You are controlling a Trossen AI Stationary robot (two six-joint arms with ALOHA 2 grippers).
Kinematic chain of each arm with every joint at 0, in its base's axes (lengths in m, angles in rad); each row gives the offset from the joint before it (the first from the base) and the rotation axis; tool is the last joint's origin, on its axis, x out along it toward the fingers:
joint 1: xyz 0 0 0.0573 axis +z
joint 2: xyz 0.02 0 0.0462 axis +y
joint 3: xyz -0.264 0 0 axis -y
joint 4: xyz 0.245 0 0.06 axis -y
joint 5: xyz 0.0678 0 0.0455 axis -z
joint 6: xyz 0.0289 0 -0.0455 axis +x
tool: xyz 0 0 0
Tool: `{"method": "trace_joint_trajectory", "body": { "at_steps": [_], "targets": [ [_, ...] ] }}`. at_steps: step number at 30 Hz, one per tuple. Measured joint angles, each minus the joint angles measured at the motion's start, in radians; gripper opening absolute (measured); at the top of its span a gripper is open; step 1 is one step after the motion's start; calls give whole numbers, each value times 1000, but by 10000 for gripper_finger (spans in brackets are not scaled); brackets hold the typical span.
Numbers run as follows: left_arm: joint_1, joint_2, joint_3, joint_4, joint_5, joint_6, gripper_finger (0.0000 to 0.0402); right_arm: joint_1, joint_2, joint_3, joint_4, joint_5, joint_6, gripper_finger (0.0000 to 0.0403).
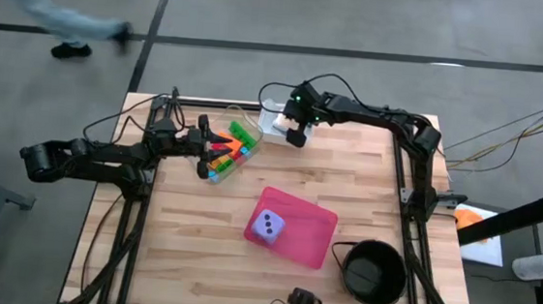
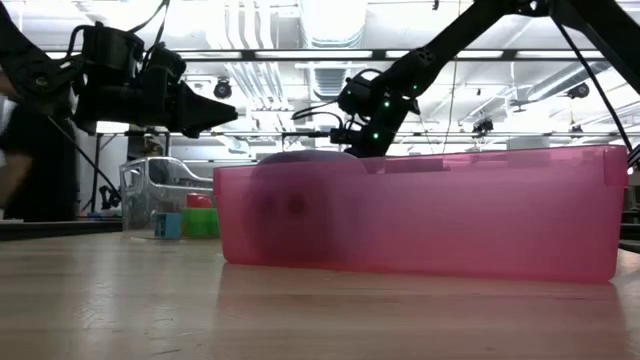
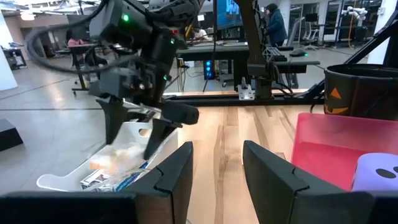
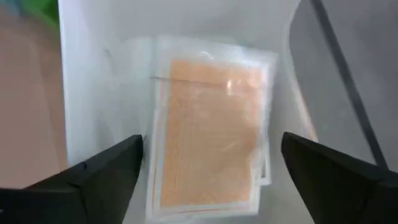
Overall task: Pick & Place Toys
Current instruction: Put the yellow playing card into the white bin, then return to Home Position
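On the left, my left gripper (image 1: 203, 154) hovers at the clear bin of bricks (image 1: 231, 149) with its jaws narrowly parted and nothing held. Right of that, at the tabletop's (image 1: 366, 179) far edge, my right gripper (image 1: 297, 135) hangs over a white tray (image 1: 276, 121) holding an orange card packet (image 4: 211, 137), jaws spread wide and empty. The lilac die (image 1: 267, 228) sits in the pink tray (image 1: 309, 235), nearer me, with the black bowl (image 1: 374, 274) to its right.
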Motion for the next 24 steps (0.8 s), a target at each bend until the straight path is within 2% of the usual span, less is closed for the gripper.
{"method": "trace_joint_trajectory", "body": {
  "at_steps": [2,6,9,11,13,18,24],
  "targets": [
    [0,0,0,0,0,0,142,0,-15,0,11,1,2,367],
    [0,0,1,1,0,0,142,0,-34,0,14,1,1,308],
    [0,0,1,1,0,0,142,0,-41,-3,7,1,0,281],
    [0,0,2,14,0,-1,142,2,-54,-5,25,-31,0,272],
    [0,0,2,26,0,-4,142,4,-80,-23,77,-108,1,266],
    [0,-6,2,31,0,-10,142,32,-165,-159,430,-276,62,253],
    [0,-89,1,-6,0,-42,142,75,-282,-466,981,-304,99,238]
  ]
}}
